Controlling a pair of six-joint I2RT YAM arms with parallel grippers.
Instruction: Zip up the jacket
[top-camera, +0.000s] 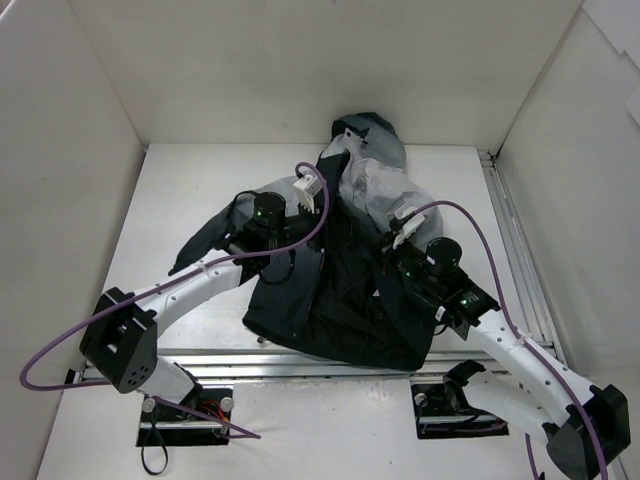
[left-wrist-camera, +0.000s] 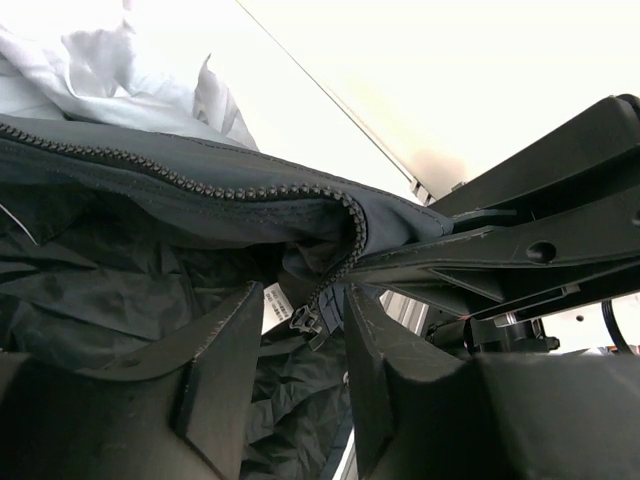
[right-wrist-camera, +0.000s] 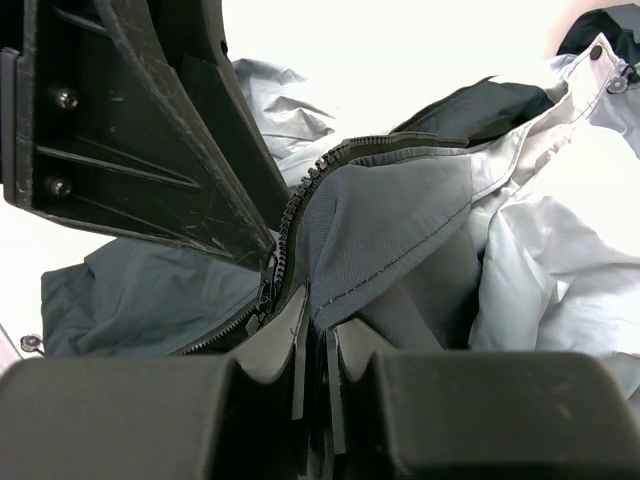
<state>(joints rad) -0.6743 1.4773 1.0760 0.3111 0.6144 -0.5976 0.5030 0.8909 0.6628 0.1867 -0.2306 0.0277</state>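
Observation:
The jacket (top-camera: 340, 300) lies crumpled in the middle of the table, dark grey hood at the far side, dark hem toward me. My right gripper (right-wrist-camera: 318, 325) is shut on a fold of the jacket (right-wrist-camera: 400, 200) right beside the zipper teeth (right-wrist-camera: 300, 190), with the zipper slider (right-wrist-camera: 265, 295) just left of its fingers. My left gripper (left-wrist-camera: 303, 300) is open, jaws apart, with the zipper slider (left-wrist-camera: 303, 321) hanging between its fingertips, untouched. In the top view the left gripper (top-camera: 330, 228) and right gripper (top-camera: 378, 250) meet over the jacket's front.
White walls enclose the table on three sides. Metal rails (top-camera: 515, 250) run along the right side and the near edge. Purple cables (top-camera: 320, 215) loop over both arms. A white care label (left-wrist-camera: 275, 300) hangs beside the slider. The right gripper's body (left-wrist-camera: 530, 250) fills the right of the left wrist view.

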